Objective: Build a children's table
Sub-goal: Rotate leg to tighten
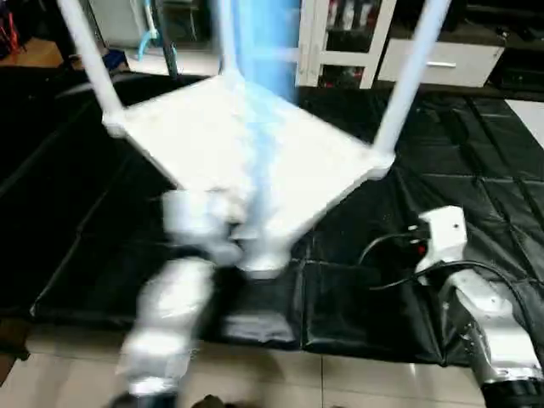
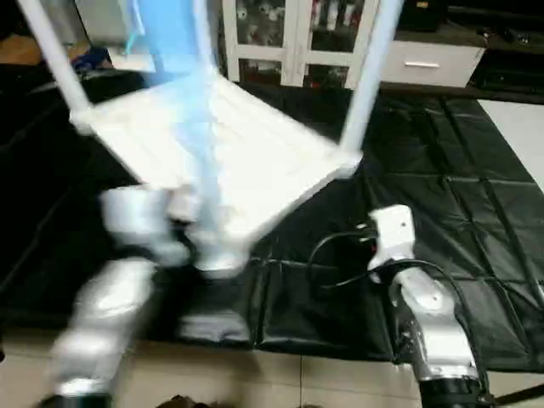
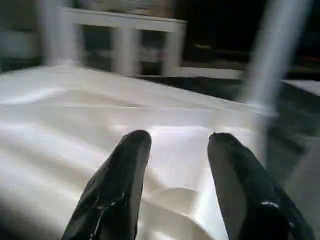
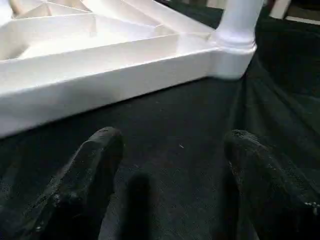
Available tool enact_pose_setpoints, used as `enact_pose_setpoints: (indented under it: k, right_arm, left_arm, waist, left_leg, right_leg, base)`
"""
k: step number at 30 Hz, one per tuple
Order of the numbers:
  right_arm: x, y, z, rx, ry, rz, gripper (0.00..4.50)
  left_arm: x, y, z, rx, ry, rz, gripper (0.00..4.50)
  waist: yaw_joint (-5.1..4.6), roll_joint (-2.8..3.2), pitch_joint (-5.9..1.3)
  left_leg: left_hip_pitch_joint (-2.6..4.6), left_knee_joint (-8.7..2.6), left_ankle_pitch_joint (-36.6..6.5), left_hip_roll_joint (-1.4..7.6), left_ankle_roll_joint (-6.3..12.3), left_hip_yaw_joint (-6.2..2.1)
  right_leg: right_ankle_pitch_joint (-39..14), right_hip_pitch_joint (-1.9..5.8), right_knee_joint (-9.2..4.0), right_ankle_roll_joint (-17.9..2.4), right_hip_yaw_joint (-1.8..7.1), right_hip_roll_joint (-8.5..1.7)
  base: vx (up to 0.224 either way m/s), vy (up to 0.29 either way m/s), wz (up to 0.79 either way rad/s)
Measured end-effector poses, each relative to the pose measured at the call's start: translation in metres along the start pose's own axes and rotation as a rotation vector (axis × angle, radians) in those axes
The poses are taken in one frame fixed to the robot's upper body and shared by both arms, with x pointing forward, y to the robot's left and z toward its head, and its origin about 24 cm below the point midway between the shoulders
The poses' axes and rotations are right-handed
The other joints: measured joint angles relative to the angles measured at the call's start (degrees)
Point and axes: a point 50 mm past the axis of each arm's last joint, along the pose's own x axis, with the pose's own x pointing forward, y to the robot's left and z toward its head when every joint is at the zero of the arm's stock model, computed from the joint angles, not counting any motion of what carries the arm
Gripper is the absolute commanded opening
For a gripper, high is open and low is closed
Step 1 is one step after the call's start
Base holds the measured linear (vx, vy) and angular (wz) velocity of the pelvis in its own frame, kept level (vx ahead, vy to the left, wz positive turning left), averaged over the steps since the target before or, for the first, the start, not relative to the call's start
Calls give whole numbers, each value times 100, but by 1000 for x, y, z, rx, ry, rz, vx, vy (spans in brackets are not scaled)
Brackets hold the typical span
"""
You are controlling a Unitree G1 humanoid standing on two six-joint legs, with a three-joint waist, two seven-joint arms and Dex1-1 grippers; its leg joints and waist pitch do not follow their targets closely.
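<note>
We see the tabletop (image 1: 246,153) lying underside up on the black mat (image 1: 382,306) with legs (image 1: 412,81) standing in its corner sockets, our left gripper (image 3: 175,165) spread and empty over its near corner, and our right gripper (image 4: 170,165) released above the mat beside the tabletop's edge.

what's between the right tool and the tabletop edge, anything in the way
Nothing visible. The open right tool hovers over bare black mat, with the tabletop rim and its corner leg just beyond.
</note>
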Motion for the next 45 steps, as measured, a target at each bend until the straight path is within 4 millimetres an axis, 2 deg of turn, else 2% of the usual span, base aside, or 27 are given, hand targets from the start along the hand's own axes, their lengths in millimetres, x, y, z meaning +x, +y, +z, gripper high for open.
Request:
enact_pose_setpoints:
  k: [3, 6, 8, 10, 12, 14, 15, 17, 20, 23, 25, 27, 33, 39, 43, 45]
  right_arm:
    - [-3, -2, -3, 4, 9, -14, 358]
    - [-6, 0, -6, 4, 14, 7, 358]
    - [-11, 1, -7, 0, 16, 23, 358]
    - [-16, 0, -5, 6, 6, 87, 358]
    - [-28, -3, 4, -5, -16, 245, 358]
    - [-40, -10, 13, -41, -9, 377, 358]
    - [-44, -10, 16, -45, 1, 436, 358]
    - [-51, -5, 19, -51, 33, 590, 358]
    - [-72, 8, 21, -26, 133, 867, 358]
    - [-75, 19, 27, 39, 124, 980, 358]
    - [-63, 39, 36, 89, 40, 1025, 358]
    - [-54, 61, 44, 122, -32, 1070, 358]
    - [-34, 91, 41, 155, -66, 999, 358]
    - [-10, 113, 31, 245, -75, 782, 358]
    - [0, 113, 34, 280, -108, 627, 358]
    - [6, 102, 34, 315, -136, 477, 358]
  left_arm:
    - [23, -34, -1, 61, -13, -142, 222]
    - [31, -43, -3, 110, -18, -173, 222]
    - [30, -31, -5, 120, -8, -123, 222]
    - [24, -10, -6, 144, 2, -60, 222]
    - [4, 29, -10, 180, 35, 49, 222]
    - [-18, 61, -17, 200, 83, 139, 222]
    - [-24, 68, -18, 198, 91, 153, 222]
    - [-32, 72, -19, 187, 95, 148, 222]
    - [-48, 75, -20, 176, 102, 121, 222]
    - [-63, 87, -22, 179, 134, 154, 222]
    - [-72, 90, -20, 178, 143, 155, 222]
    - [-76, 87, -20, 171, 146, 147, 222]
    - [-83, 89, -18, 165, 150, 162, 222]
    - [-86, 87, -18, 156, 155, 167, 222]
    - [-86, 86, -18, 152, 158, 167, 222]
    - [-85, 85, -19, 147, 157, 164, 222]
  waist:
    - [-15, 9, -3]
    - [-100, 52, -16]
    - [-165, 74, -15]
    - [-196, 94, -11]
    - [-231, 127, -11]
    - [-216, 128, -2]
    - [-204, 124, 1]
    - [-109, 123, 2]
    - [-53, 107, 11]
    - [-76, 68, 19]
    - [-145, 18, 18]
    - [-149, -18, 15]
    - [-111, -108, 38]
    - [-133, -118, 40]
    - [-123, -116, 40]
    - [-110, -112, 42]
  left_leg:
    - [0, -3, 0, 2, 0, -2]
    - [1, -4, 1, 3, 2, -3]
    - [3, -6, 2, 6, 3, -9]
    - [6, -7, 5, 8, 8, -20]
    - [11, -11, 5, 8, 8, -27]
    - [9, -12, 8, 10, 13, -35]
    - [5, -8, 7, 10, 12, -37]
    - [8, -5, 7, 6, 12, -26]
    - [12, -9, 8, 6, 17, 3]
    - [12, -8, 10, 6, 19, 1]
    - [15, -12, 9, 6, 18, -3]
    - [12, -13, 9, 6, 16, -15]
    - [7, -17, 10, 3, 13, -13]
    - [-4, -27, 14, 1, 4, -10]
    - [-2, -58, 21, 1, -8, -9]
    - [-3, -60, 22, 2, -10, -8]
  right_leg:
    - [0, -1, 2, 1, -4, 2]
    - [0, -2, 2, 3, -1, 6]
    - [0, -3, 3, 3, -1, 14]
    - [0, -4, 4, 2, -4, 20]
    - [-1, -4, 6, 2, -6, 23]
    - [-2, -1, 5, 2, -16, 24]
    - [0, 0, 4, 0, -18, 23]
    - [0, 18, -4, -1, -17, 10]
    - [0, 34, -14, 0, -12, -7]
    - [1, 31, -13, -1, -13, -6]
    - [0, 17, -8, 0, -16, -6]
    - [-9, 5, -8, 16, -21, -2]
    - [-10, 5, -11, 17, -13, -2]
    - [4, -11, -14, -5, -8, -1]
    - [2, -10, -34, -1, -9, 3]
    - [2, -10, -37, -1, -9, 5]
  base:
    - [0, 0, 0]
    - [0, 0, 0]
    - [0, 0, 0]
    - [0, 0, 0]
    - [0, 0, 0]
    - [0, 0, 0]
    - [0, 0, 0]
    - [0, 0, 0]
    - [0, 0, 0]
    - [0, 0, 0]
    - [0, 0, 0]
    - [0, 0, 0]
    - [0, 0, 0]
    - [0, 0, 0]
    - [0, 0, 0]
    - [0, 0, 0]
